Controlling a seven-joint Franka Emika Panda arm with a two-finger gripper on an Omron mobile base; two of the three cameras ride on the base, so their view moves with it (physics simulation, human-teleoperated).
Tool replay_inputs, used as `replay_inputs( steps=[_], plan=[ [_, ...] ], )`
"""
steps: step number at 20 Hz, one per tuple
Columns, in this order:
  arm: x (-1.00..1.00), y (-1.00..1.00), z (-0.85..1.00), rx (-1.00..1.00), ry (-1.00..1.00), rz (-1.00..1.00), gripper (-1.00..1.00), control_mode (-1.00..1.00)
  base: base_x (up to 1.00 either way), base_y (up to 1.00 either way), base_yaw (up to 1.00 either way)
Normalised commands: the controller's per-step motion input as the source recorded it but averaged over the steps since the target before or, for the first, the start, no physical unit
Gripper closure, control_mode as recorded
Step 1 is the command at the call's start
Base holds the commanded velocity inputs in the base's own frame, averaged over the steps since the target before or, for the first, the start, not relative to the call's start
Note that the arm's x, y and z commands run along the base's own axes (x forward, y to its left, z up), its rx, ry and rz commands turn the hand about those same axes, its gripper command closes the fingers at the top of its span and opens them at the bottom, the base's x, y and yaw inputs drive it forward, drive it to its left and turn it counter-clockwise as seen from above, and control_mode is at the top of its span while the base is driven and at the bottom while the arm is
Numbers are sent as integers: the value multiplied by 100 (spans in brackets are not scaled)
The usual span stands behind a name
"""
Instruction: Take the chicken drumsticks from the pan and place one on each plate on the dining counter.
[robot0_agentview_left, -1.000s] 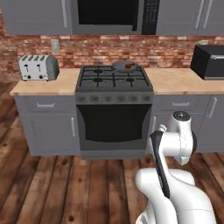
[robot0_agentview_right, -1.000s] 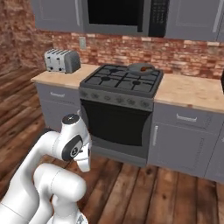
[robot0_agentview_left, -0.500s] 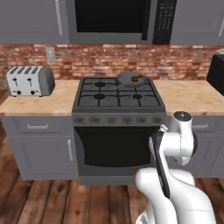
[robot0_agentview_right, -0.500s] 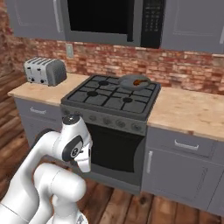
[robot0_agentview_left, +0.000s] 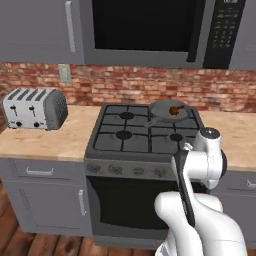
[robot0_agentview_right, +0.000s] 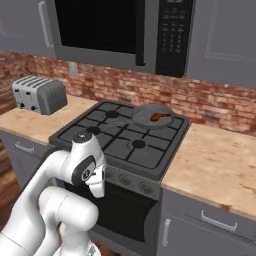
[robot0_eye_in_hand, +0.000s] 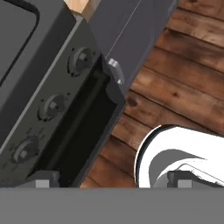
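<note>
Claw (robot0_eye_in_hand: 111, 180): two dark fingertips spread wide, holding nothing, touching nothing, aimed down past the black stove front (robot0_eye_in_hand: 57, 109) at the brown plank floor (robot0_eye_in_hand: 183, 87). Small round grey metal frying pan (robot0_agentview_left: 169, 111): on the stove's back-right burner, at 12 o'clock from the arm, holding one reddish-brown chicken drumstick (robot0_agentview_left: 175, 110).

A grey pan (robot0_agentview_left: 169, 111) holding a reddish-brown drumstick (robot0_agentview_left: 174, 110) sits on a black stove (robot0_agentview_left: 142, 131). Left of the stove stands a silver-grey toaster (robot0_agentview_left: 35, 108) on a light tan wood-grain worktop (robot0_agentview_left: 45, 137). Behind the stove runs a red brick wall (robot0_agentview_left: 125, 89); below, grey cabinets (robot0_agentview_left: 42, 200) and dark brown plank floor (robot0_eye_in_hand: 175, 87).
</note>
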Motion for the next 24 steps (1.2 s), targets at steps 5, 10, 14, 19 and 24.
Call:
replay_inputs(
  steps=[5, 10, 14, 19, 24],
  plan=[
    [0, 0, 0, 0, 0, 0, -100, 100, 63, -15, 24],
    [0, 0, 0, 0, 0, 0, -100, 100, 42, -19, 17],
    [11, -7, -1, 0, 0, 3, -100, -100, 27, -19, 9],
    [63, -28, 0, 0, 0, 9, -100, -100, 0, 0, 0],
    [76, -29, 41, 0, 1, 7, -100, -100, 0, 0, 0]
  ],
)
